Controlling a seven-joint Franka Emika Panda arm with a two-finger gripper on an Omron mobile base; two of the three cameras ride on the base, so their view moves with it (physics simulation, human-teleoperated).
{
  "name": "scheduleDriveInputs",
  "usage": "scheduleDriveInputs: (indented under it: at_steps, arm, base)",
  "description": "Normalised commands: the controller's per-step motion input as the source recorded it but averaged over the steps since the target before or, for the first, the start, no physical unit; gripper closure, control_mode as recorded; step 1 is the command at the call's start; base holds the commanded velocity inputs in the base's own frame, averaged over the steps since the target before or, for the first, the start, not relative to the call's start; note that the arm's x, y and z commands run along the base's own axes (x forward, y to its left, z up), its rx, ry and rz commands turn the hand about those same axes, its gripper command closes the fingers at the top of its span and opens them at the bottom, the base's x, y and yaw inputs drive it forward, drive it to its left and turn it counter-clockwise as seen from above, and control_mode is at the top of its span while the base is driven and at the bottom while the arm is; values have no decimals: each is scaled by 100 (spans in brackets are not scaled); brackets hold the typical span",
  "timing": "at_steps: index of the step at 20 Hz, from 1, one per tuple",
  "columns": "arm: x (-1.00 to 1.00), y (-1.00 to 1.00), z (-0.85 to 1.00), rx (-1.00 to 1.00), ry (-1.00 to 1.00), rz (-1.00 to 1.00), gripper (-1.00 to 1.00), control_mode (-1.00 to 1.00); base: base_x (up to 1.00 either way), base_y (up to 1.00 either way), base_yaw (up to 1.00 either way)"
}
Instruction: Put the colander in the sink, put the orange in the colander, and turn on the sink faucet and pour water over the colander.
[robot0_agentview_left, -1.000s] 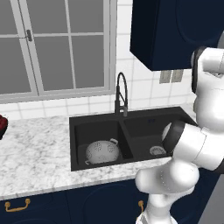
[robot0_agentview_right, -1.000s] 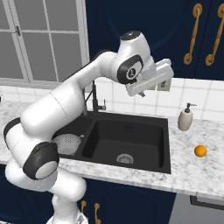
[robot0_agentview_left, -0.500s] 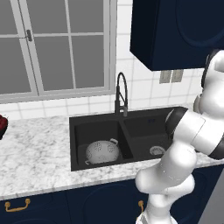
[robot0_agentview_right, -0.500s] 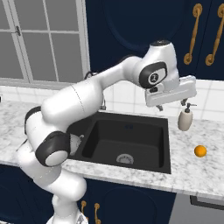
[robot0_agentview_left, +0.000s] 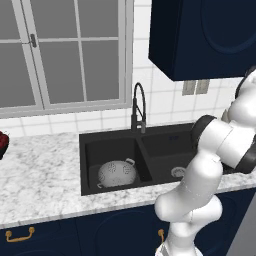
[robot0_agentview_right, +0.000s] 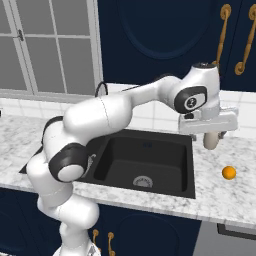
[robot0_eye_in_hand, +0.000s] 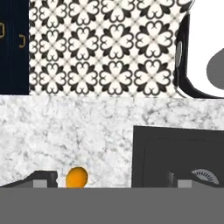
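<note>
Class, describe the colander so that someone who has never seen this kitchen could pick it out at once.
Start at the black double-basin sink set in the white marble counter below the window. Look into the basin left of the tall black faucet: the colander lies there. It is the round silver-grey bowl dotted with small holes, with small loop handles, unlike the bare drain in the other basin.

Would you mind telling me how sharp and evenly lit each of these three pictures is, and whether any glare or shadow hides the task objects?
Left base view: flat, even light, no glare; the colander reads clearly against the black sink. Right base view: equally even, the orange sharp on the pale marble counter. Hand view: soft and blocky, with the orange cut by the bottom band.
</note>
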Motion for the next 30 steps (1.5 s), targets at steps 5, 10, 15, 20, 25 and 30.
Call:
scheduleDriveInputs:
  at_steps: [5,10,15,20,25,30]
  arm:
    - [9,-14,-59,5,0,-19,-100,-100]
    - [24,-9,-58,5,0,-19,-100,-100]
    - [54,-13,-46,2,0,-9,-100,-100]
    - [48,-43,-41,2,1,-7,-100,-100]
    - [28,-33,-32,2,2,-5,-100,-100]
    - [13,-21,-27,3,0,-4,-100,-100]
  base:
    - [0,0,0]
    - [0,0,0]
    - [0,0,0]
    - [0,0,0]
    - [0,0,0]
    - [0,0,0]
